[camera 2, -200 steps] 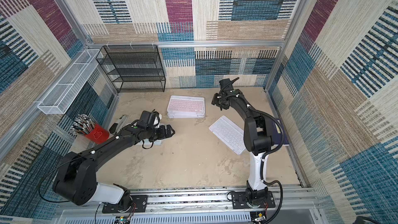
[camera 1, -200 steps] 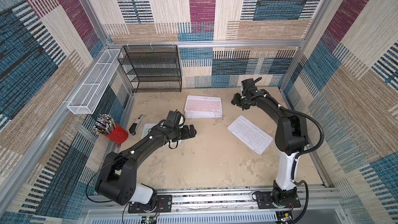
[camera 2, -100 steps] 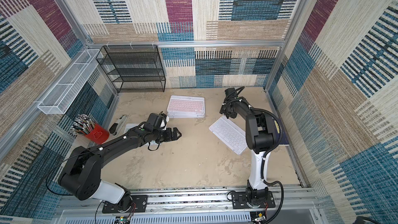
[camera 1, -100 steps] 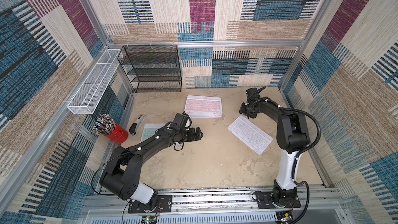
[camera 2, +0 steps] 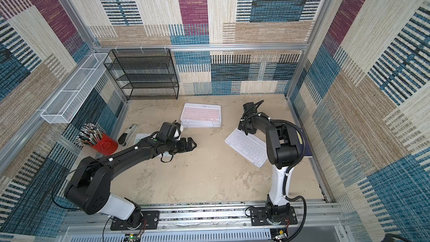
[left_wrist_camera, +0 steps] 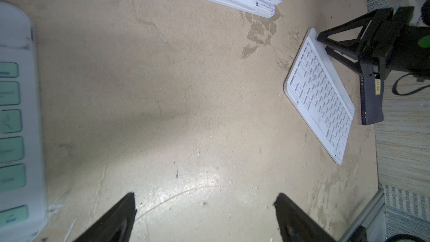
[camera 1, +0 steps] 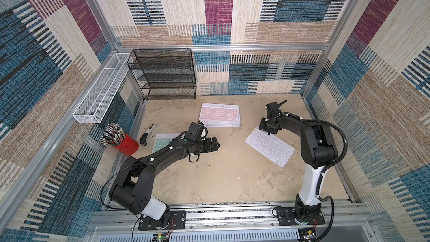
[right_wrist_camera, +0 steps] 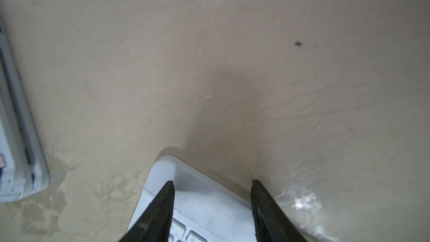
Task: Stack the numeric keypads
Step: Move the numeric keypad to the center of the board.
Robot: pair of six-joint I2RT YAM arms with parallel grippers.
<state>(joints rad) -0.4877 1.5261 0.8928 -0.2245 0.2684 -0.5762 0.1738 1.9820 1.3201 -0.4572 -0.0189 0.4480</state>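
**A:** Which step's this, d'you reckon?

**B:** Pickup of the white keypad [camera 1: 270, 146], imo. The right gripper [right_wrist_camera: 213, 182] is low over one corner of it. Jaws are partway apart w/ nothing clamped. The corner sits right under and between the tips, flat on the desk [camera 1: 232, 178].

**A:** And the stack [camera 1: 220, 115]?

**B:** Just beside that gripper, twd the left arm's side. Pink keys on top, several white frames under. Can't count them for sure.

**A:** Left one doing anything?

**B:** The left gripper [camera 1: 215, 145] is wide open and empty, hovering over bare desk. The white keypad lies out ahead of its tips, and the stack's off to one side of it. The mint keypad [left_wrist_camera: 14, 122] is behind it, partly under that arm.

**A:** So how much is left?

**B:** Two loose ones that I can see, white and mint. The rest look stacked already.

**A:** Next move?

**B:** My guess is the right gripper has to catch that thin end edge and close on it. Then lift w/o letting it droop, carry it across and set it square on the pink one. It's lying flush to the desk, so getting a finger under is the tricky bit. It may just slide instead of coming up.
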